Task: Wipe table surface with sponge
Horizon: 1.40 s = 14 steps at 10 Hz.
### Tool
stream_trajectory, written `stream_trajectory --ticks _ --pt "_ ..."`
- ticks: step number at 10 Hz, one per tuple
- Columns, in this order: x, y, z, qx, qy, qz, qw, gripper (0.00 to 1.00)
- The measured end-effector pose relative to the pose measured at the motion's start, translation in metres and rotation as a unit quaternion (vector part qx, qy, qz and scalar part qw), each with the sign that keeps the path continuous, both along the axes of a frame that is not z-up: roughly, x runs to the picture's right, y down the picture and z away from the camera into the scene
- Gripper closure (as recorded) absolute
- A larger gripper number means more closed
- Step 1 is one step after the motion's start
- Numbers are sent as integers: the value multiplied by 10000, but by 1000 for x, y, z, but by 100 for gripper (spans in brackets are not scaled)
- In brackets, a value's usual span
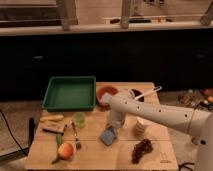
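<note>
The sponge [107, 135], a small blue-grey pad, lies tilted on the table surface [95, 155] near its middle, a little toward the front. My gripper [113, 127] comes down from the white arm [155, 114], which reaches in from the right. It is shut on the sponge's upper right edge and presses it to the wood. The fingertips are partly hidden by the wrist.
A green tray [70, 93] sits at the back left and an orange bowl [105, 93] beside it. A dark bowl with a spoon [138, 95] and a white cup [141, 126] stand under the arm. Grapes [142, 149], a fork [76, 136], a green cup [79, 119], a peach [65, 150], a banana [51, 118] and a brown block [54, 129] lie around.
</note>
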<state>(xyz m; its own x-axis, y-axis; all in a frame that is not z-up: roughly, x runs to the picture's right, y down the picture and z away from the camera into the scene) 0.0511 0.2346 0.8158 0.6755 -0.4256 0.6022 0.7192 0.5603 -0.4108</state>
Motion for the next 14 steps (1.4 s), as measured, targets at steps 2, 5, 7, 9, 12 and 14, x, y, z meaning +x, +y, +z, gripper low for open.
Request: stream_trajectory --ticks 2,5,7,9,12,14 --pt "4 -17 16 111 203 -31 9997 100" --pt "-1 -39 36 247 292 -49 9993 100" --pt "-26 -36 37 210 31 -145 9997 100" --pt "-59 -29 35 157 -335 -235 9990 100" --pt "-76 3 12 -5 -666 -344 9972 100" --pt "-62 16 -2 -66 -553 -304 9980 100"
